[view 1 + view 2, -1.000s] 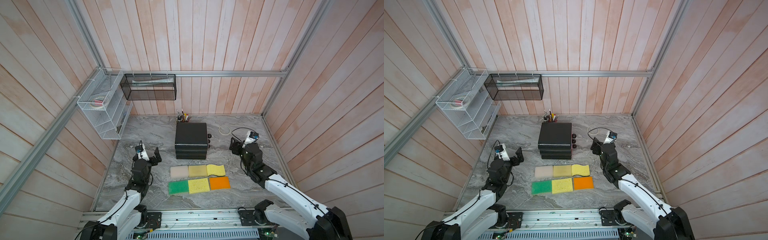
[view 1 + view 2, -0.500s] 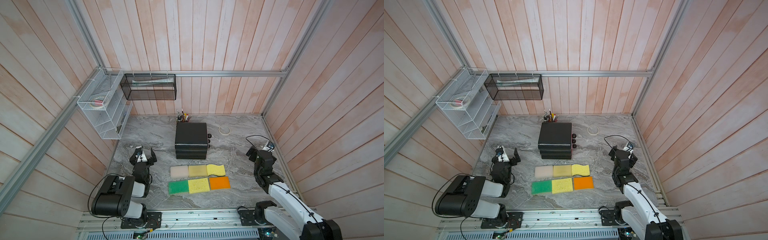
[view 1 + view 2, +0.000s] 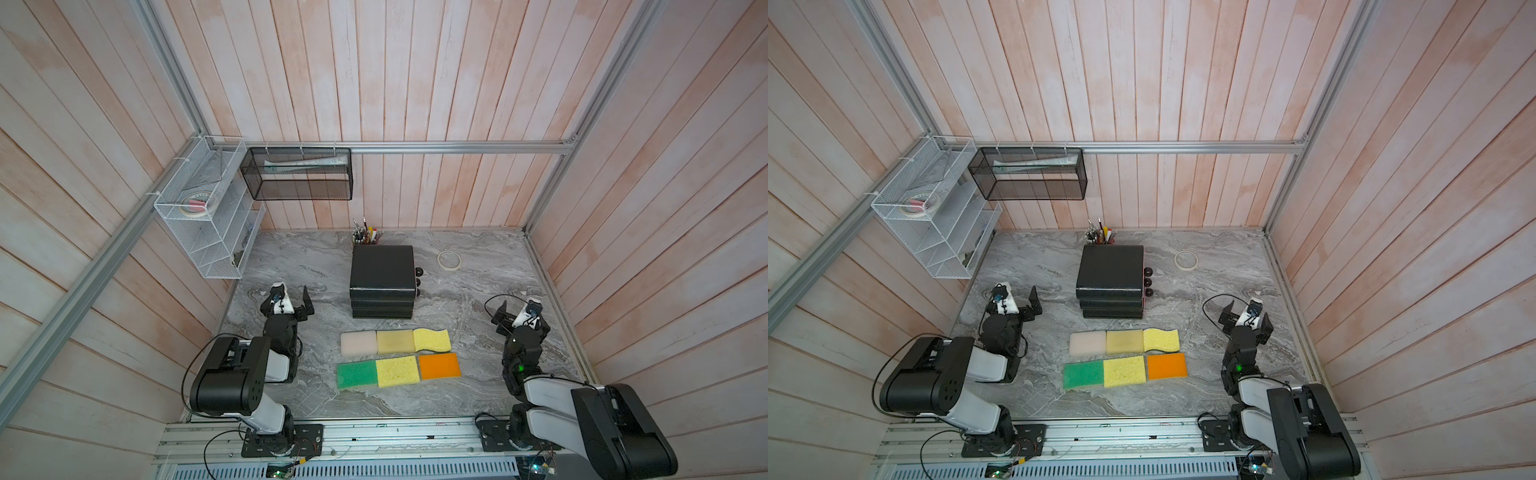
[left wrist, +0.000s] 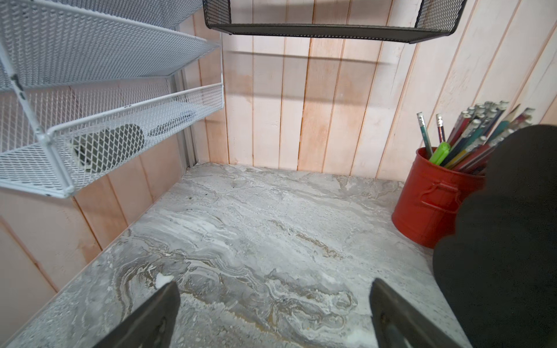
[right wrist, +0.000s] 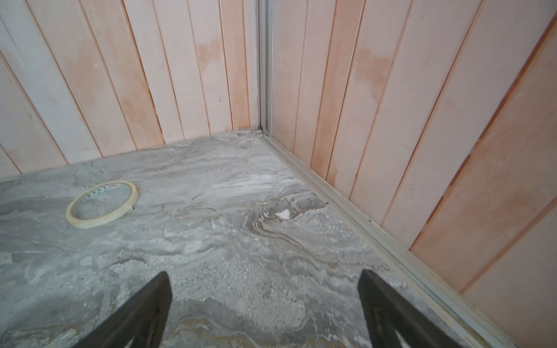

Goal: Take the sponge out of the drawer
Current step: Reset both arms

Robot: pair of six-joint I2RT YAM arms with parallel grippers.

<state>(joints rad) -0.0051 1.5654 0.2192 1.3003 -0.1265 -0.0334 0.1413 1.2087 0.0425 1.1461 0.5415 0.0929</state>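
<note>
The marbled tabletop carries a black drawer unit, a pencil cup just behind it, a tape roll near its knobbed side, and 6 sponges in 2 rows before it.

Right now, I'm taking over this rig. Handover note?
Left pincer: open, empty, over bare table on the left side.
Right pincer: open, empty, over bare table on the right side.
Drawer unit: drawers look shut.
Six sponges lie in two rows on the table in front of it.
Done: sponges out, it seems.
Left: drawer insides hidden, so confirm none remains.
</note>
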